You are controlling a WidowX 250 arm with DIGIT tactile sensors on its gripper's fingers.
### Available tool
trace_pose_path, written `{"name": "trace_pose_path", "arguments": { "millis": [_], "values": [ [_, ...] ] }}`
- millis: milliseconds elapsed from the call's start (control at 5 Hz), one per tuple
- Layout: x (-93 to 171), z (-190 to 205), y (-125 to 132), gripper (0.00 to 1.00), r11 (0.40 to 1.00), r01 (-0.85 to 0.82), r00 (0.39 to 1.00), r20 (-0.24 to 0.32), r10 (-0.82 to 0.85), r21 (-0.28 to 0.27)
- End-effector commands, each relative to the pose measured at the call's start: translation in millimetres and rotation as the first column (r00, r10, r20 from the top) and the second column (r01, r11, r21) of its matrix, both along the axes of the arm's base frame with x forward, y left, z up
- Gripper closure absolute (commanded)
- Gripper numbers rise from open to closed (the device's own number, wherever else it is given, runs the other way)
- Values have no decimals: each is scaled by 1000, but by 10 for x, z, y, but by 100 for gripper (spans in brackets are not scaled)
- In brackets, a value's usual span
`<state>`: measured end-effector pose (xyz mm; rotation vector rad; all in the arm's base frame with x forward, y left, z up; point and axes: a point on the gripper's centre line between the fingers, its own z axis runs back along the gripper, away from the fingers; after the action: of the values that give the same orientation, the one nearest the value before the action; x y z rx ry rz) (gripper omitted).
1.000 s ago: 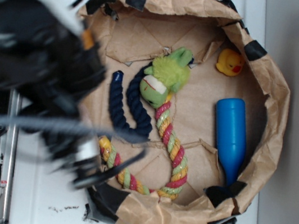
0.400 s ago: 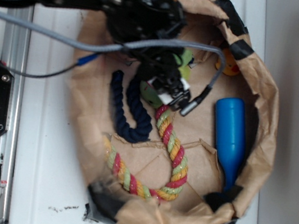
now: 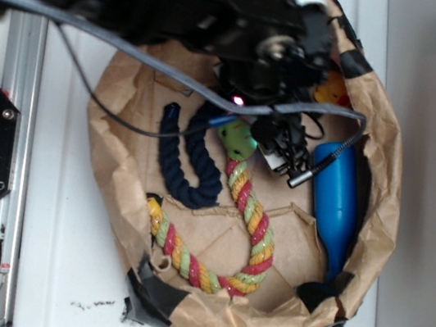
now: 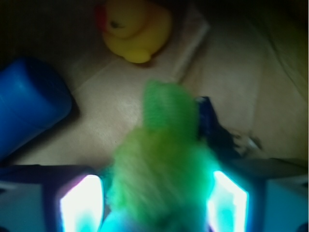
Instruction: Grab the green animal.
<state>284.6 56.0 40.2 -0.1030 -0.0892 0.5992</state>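
Note:
In the wrist view the fuzzy lime-green animal fills the space between my two lit fingers. My gripper is open around it, one finger on each side, with a thin gap left between each finger and the fur. From the exterior view only the animal's head shows under the black arm, which hides its body. A pink-yellow-green braided rope runs down from under the head and curls along the bottom of the paper bag.
Everything lies inside a crumpled brown paper bag with black tape on its rim. A dark navy rope lies left of the animal. A blue bottle lies to the right and a yellow duck beyond.
The arm has swung from the left side to over the bag. It has come down over the green animal, which now sits between the fingers.

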Motion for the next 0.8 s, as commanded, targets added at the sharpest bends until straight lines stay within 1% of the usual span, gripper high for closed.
{"name": "trace_pose_path", "arguments": {
  "millis": [0, 200, 400, 600],
  "values": [
    [349, 637, -282, 100, 914, 405, 914, 1, -405, -32],
    [345, 948, -544, 100, 785, 615, 785, -39, -618, -74],
    [182, 1211, -588, 100, 792, 609, 790, 60, -610, 35],
    [29, 1440, -490, 100, 821, 538, 831, 45, -555, 191]
  ]
}}
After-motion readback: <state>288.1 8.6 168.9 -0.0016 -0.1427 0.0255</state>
